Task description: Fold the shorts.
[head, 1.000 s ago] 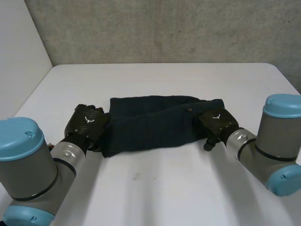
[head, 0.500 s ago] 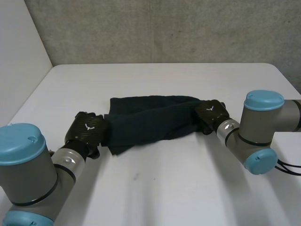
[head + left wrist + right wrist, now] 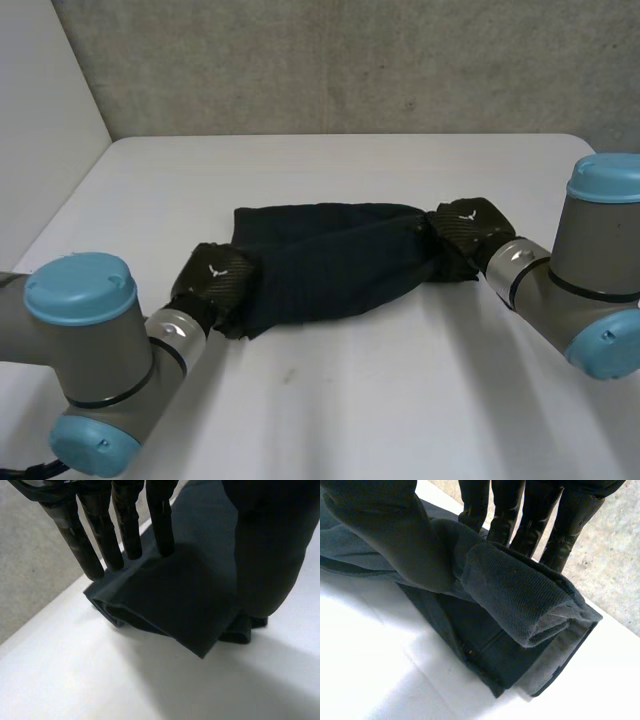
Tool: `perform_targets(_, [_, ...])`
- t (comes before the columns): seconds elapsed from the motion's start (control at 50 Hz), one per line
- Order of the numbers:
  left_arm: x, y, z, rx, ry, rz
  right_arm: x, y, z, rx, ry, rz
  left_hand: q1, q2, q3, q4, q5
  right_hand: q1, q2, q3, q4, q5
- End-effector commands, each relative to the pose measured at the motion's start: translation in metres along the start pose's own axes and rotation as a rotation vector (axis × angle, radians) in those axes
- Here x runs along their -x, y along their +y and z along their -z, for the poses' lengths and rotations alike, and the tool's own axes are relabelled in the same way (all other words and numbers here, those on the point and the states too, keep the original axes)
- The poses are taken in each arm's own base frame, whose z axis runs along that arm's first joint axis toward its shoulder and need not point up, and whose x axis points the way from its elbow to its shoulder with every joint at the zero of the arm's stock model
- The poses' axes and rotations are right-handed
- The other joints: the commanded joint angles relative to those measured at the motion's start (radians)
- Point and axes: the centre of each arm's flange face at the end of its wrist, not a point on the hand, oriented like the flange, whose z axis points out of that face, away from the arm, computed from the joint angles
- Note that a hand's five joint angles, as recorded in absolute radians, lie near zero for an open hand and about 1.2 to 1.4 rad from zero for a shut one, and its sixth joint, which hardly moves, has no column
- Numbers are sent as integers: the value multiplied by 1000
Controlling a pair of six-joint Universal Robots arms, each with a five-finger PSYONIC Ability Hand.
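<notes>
The left robot hand (image 3: 215,280) is clamped on one end of the dark navy fabric shorts (image 3: 320,260). Its straight fingers (image 3: 127,530) press the cloth against the thumb (image 3: 265,555). The right robot hand (image 3: 465,232) is clamped on the opposite end, with a thick roll of cloth bunched between its thumb and fingers (image 3: 530,525).

The step in hand looks like bringing one end over the other. Done well, both robot hands would lift evenly with every layer caught in the pinch, so that none slips and the edges meet squarely.

The shorts lie stretched between the two robot hands as a long band on the white surface (image 3: 350,400), apparently already doubled lengthwise. A diagonal ridge crosses the top layer, a loose folded corner pokes out below the left fingertips, and the weave shows finely ribbed at the right fingertips.
</notes>
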Motion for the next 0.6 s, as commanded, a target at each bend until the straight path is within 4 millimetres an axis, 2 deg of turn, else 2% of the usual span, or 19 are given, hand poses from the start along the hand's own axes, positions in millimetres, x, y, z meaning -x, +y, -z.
perform_targets(0.02, [-8, 2, 1, 6, 22, -6, 2, 3, 1, 14, -6, -27, 59, 66, 64, 75, 83, 449, 225, 237, 212, 253])
perform_targets(0.12, [-9, 4, -5, 5, 16, -13, 3, 6, 2, 22, -10, -50, 156, 163, 161, 172, 180, 449, 225, 237, 212, 253])
perform_targets(0.24, [-14, 23, -25, 49, 29, -19, 2, 3, 9, 20, -6, -54, 244, 251, 249, 260, 268, 449, 225, 237, 212, 253])
perform_targets(0.3, [-13, 20, -29, 34, 23, -21, 2, 1, 13, 15, -6, -51, 288, 295, 293, 304, 312, 449, 225, 237, 212, 253])
perform_targets(0.36, [-11, 14, -34, 13, 15, -23, 2, 1, 14, 17, -7, -51, 446, 453, 451, 462, 470, 449, 225, 237, 212, 253])
perform_targets(0.48, [-5, 9, -38, -4, 5, -21, 4, 6, 16, 32, -12, -54, 912, 919, 917, 928, 936, 449, 225, 237, 212, 253])
perform_targets(0.56, [-1, 2, -37, -13, -2, -20, 2, 3, 16, 25, -7, -42, 913, 920, 918, 929, 937, 449, 225, 237, 212, 253])
perform_targets(0.6, [3, -7, -32, -24, -9, -20, 0, -5, 18, 5, 1, -30, 913, 920, 918, 929, 937, 449, 225, 237, 212, 253])
